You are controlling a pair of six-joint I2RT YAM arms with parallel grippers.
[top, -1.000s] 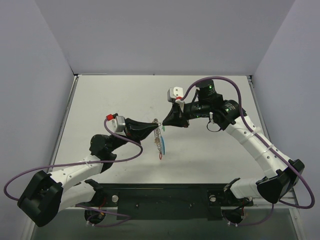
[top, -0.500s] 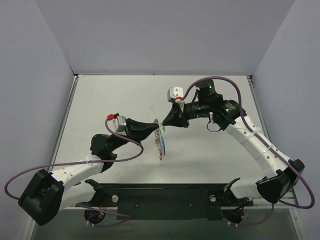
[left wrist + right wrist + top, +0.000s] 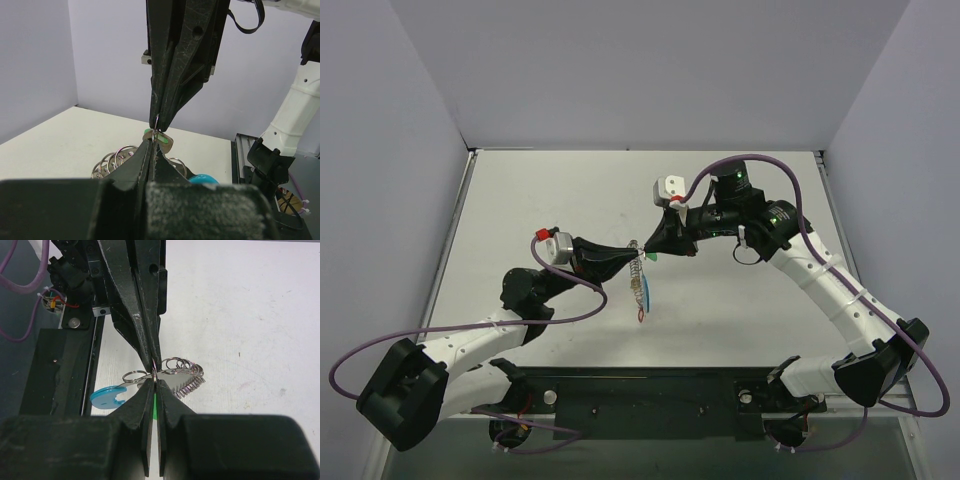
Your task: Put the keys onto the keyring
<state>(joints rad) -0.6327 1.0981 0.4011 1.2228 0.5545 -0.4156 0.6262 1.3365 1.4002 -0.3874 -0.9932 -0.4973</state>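
The silvery coiled-wire keyring (image 3: 638,268) with its light-blue tag (image 3: 645,291) is hanging above mid-table, dangling toward six o'clock from the left gripper (image 3: 629,252), whose jaws are pinching its wire. At its three o'clock, tip to tip, the right gripper (image 3: 646,250) is clamping the tiny green-headed key (image 3: 652,257). Threading appears to be under way; next, the key's hole is needing fine alignment with the wire's end. The pale matte table (image 3: 540,190) is lying beneath, with lilac walls (image 3: 650,70) enclosing it at nine, twelve and three.

Keyring (image 3: 636,266) between left fingers (image 3: 618,257) and right fingers (image 3: 658,244), above table (image 3: 520,200) centre; keys (image 3: 651,257) beside right fingers.
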